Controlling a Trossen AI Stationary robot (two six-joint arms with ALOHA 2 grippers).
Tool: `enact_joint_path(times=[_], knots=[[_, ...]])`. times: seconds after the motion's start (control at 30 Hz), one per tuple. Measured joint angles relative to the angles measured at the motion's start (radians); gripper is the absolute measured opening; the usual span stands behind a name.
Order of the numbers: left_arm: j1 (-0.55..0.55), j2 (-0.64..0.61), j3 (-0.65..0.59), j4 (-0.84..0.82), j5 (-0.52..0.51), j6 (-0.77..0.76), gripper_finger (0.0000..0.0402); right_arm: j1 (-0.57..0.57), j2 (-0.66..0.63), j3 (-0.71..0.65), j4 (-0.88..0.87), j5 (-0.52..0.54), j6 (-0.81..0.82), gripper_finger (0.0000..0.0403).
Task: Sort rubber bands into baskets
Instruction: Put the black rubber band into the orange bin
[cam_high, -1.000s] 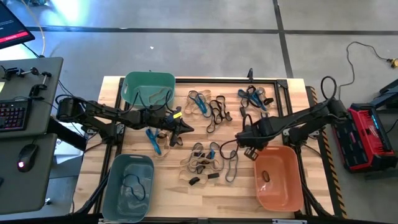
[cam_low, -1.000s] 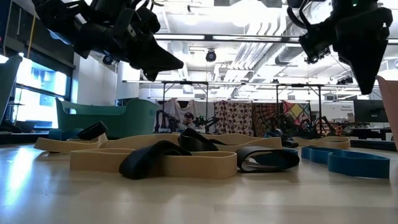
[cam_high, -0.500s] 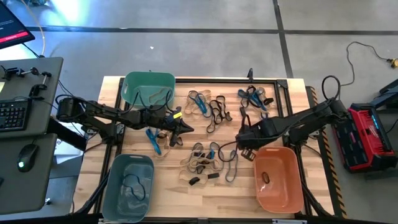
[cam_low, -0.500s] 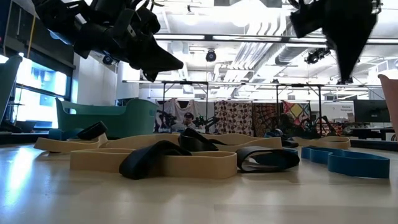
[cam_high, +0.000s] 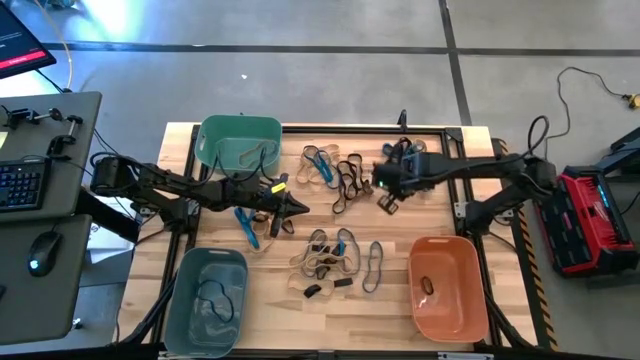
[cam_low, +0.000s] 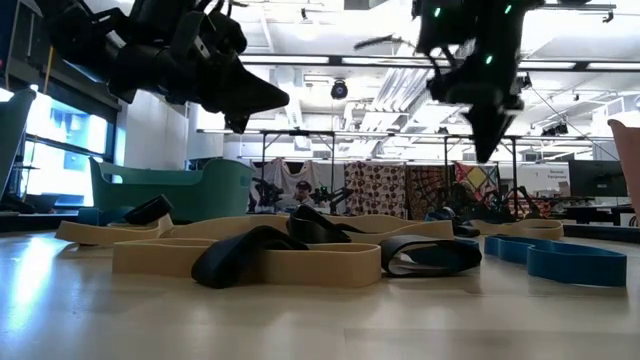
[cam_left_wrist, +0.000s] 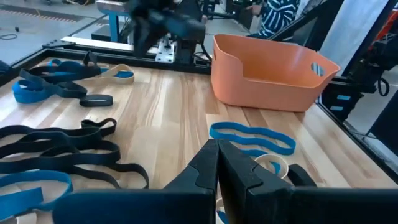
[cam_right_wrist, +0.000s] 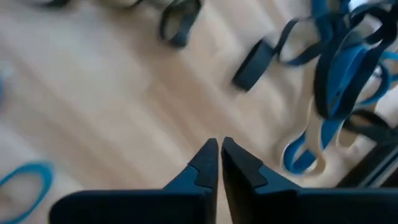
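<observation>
Rubber bands lie in loose heaps on the wooden table: black and blue ones at the far middle (cam_high: 335, 172), blue and black ones at the far right (cam_high: 410, 155), tan, black and blue ones near the middle (cam_high: 335, 260). The teal-green basket (cam_high: 238, 140) stands far left, the grey-blue one (cam_high: 205, 300) near left, the orange one (cam_high: 448, 290) near right. My left gripper (cam_high: 300, 208) hangs shut above the table, pointing toward the right edge (cam_left_wrist: 217, 149). My right gripper (cam_high: 387, 198) points down, shut and empty, above bare wood beside the far-right heap (cam_right_wrist: 219, 155).
A blue band (cam_high: 247, 228) lies under my left arm. A dark band (cam_high: 425, 285) rests in the orange basket, and dark bands (cam_high: 215, 295) in the grey-blue one. A black frame (cam_high: 455, 150) edges the table's far and right sides.
My right gripper has swung from above the orange basket's far left corner toward the table's far edge, rolling as it went, and now hangs beside the far-right heap of bands. No band has moved.
</observation>
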Motion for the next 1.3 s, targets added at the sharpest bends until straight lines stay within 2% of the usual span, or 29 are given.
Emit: enact_joint_path(times=[0.2,0.27,0.43,0.83,1.13,1.23,1.3], knots=[[0.000,0.000,0.000,-0.008,0.000,0.000,0.0000,-0.162,0.000,-0.085,0.120,0.028,-0.109,0.0096],[0.000,0.000,0.000,-0.010,-0.001,0.000,0.0000,-0.203,0.000,-0.112,0.168,0.070,-0.149,0.0121],[0.000,0.000,0.000,-0.011,-0.002,0.000,0.0000,-0.285,0.001,-0.179,0.298,0.111,-0.210,0.0150],[-0.002,0.000,0.000,-0.015,-0.001,0.000,0.0000,-0.401,0.001,-0.307,0.471,0.147,-0.261,0.0149],[-0.002,0.000,0.000,-0.017,0.003,0.002,0.0000,-0.457,0.002,-0.372,0.539,0.094,-0.285,0.0149],[-0.002,0.000,0.000,-0.017,0.003,0.008,0.0000,-0.465,0.002,-0.373,0.541,0.091,-0.287,0.0133],[-0.002,0.000,0.000,-0.017,0.003,0.008,0.0000,-0.464,0.002,-0.373,0.542,0.088,-0.298,0.0106]])
